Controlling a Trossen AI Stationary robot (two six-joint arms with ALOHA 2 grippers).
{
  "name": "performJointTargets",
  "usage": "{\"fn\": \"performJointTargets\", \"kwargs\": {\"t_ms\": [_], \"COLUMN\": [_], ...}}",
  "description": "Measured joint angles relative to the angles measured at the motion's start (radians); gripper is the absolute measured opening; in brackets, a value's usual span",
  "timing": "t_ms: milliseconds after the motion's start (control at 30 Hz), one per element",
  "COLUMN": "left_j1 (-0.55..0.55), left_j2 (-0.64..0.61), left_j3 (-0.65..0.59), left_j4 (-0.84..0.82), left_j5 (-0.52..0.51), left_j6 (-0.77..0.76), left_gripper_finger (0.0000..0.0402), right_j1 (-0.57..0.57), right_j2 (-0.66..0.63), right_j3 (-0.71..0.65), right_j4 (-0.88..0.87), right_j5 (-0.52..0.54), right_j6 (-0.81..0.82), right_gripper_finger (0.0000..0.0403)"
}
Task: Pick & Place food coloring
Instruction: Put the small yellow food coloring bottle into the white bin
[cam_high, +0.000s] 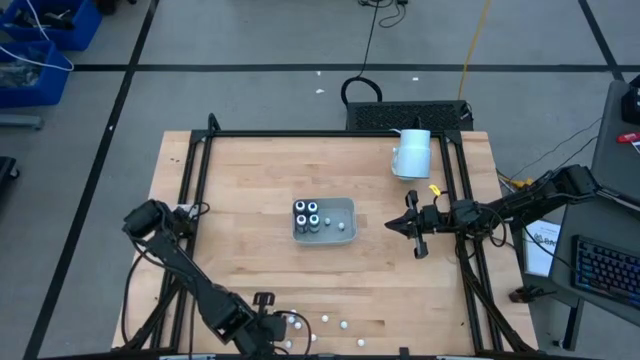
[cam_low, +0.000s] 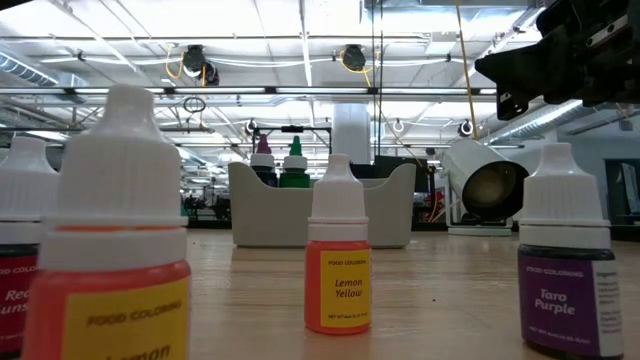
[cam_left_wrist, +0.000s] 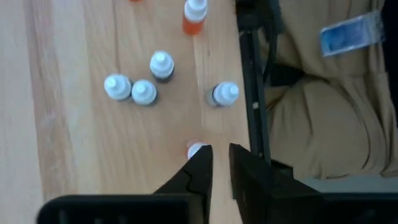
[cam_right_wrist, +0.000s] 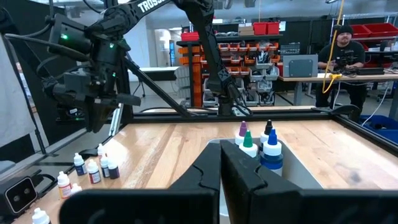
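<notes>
The left gripper (cam_high: 268, 328) hangs low over the near edge of the table (cam_high: 250, 200), right above the loose bottles (cam_high: 325, 322) scattered there; from overhead I cannot tell how its fingers stand. The tray (cam_high: 345, 208) sits mid-table with four bottles (cam_high: 307, 216) already standing in it and two smaller ones upright beside them. The right gripper (cam_high: 414, 228) waits just beside the tray, with the white cup (cam_high: 412, 153) lying on its side farther back.

From table height, a lemon yellow bottle (cam_low: 338, 262) stands in front of the tray (cam_low: 400, 205), a purple one (cam_low: 569, 270) to one side, and more crowd close to the camera. The tipped cup (cam_low: 487, 180) shows behind.

The left wrist camera shows that gripper (cam_left_wrist: 219, 163) with its fingers nearly closed, only a thin gap between them and nothing held. A white cap (cam_left_wrist: 196, 149) sits just at the tip of one finger, and four other bottles (cam_left_wrist: 144, 91) stand near. My reading: this is the approach to the next pick. The fingers must spread and centre on that cap, without knocking its neighbours or the frame rail (cam_left_wrist: 250, 81) alongside.

The right wrist camera shows the right gripper (cam_right_wrist: 222, 163) pinched almost together and empty, facing the tray's bottles (cam_right_wrist: 261, 146); a person (cam_right_wrist: 342, 50) sits well behind.
</notes>
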Motion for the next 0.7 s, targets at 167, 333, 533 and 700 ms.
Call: {"fn": "performJointTargets", "kwargs": {"t_ms": [167, 333, 533, 700], "left_j1": [0.003, 0.005, 0.007, 0.008], "left_j2": [0.000, 0.000, -0.001, -0.001], "left_j3": [0.000, 0.000, -0.049, -0.099], "left_j4": [0.011, 0.008, 0.016, 0.016], "left_j5": [0.029, 0.022, 0.008, 0.015], "left_j6": [-0.013, -0.021, -0.025, -0.043], "left_gripper_finger": [0.0139, 0.0233, 0.0284, 0.0281], "right_j1": [0.000, 0.000, 0.000, 0.000], "right_j2": [0.000, 0.000, 0.000, 0.000], "right_j3": [0.000, 0.000, 0.000, 0.000], "right_j4": [0.000, 0.000, 0.000, 0.000], "right_j5": [0.000, 0.000, 0.000, 0.000], "right_j6": [0.000, 0.000, 0.000, 0.000], "right_gripper_finger": [0.0000, 0.0000, 0.0000, 0.0000]}}
